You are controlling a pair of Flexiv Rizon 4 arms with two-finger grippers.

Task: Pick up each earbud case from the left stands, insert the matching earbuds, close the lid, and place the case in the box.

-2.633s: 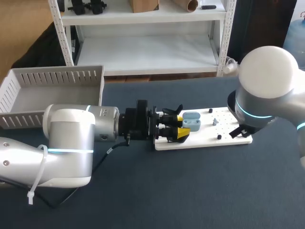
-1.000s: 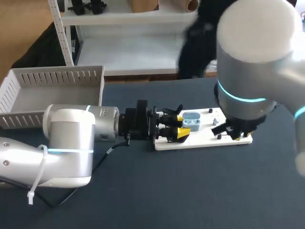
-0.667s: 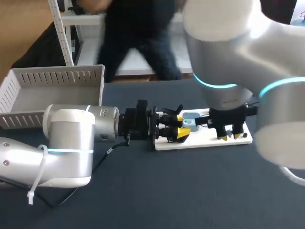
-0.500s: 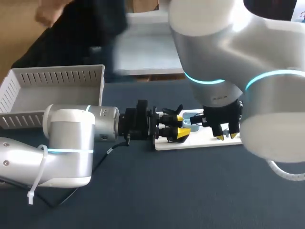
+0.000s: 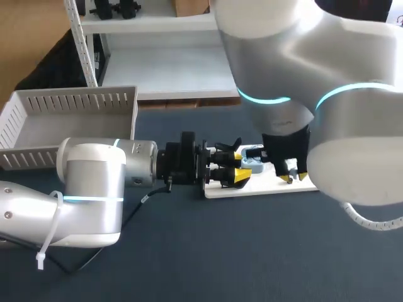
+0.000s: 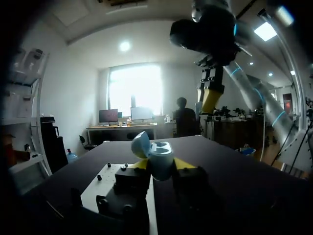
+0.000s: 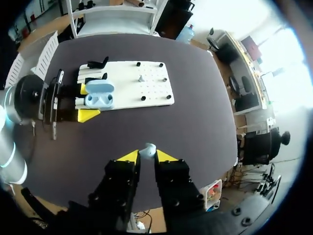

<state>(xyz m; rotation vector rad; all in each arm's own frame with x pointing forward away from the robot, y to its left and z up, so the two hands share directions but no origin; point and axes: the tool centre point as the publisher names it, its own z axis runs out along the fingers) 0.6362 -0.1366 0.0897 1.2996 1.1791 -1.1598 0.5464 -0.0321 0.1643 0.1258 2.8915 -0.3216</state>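
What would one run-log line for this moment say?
left claw: shut on blue case, lid open | right claw: shut on earbud, above white board | earbud: not yet in case

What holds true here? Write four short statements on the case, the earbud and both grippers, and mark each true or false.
1. The left gripper is shut on the earbud case. True.
2. The case's lid is closed. False: the lid stands open.
3. The right gripper holds an earbud between its fingertips. True.
4. The case lies in the box. False: the case is in the left gripper, at the end of the white board.
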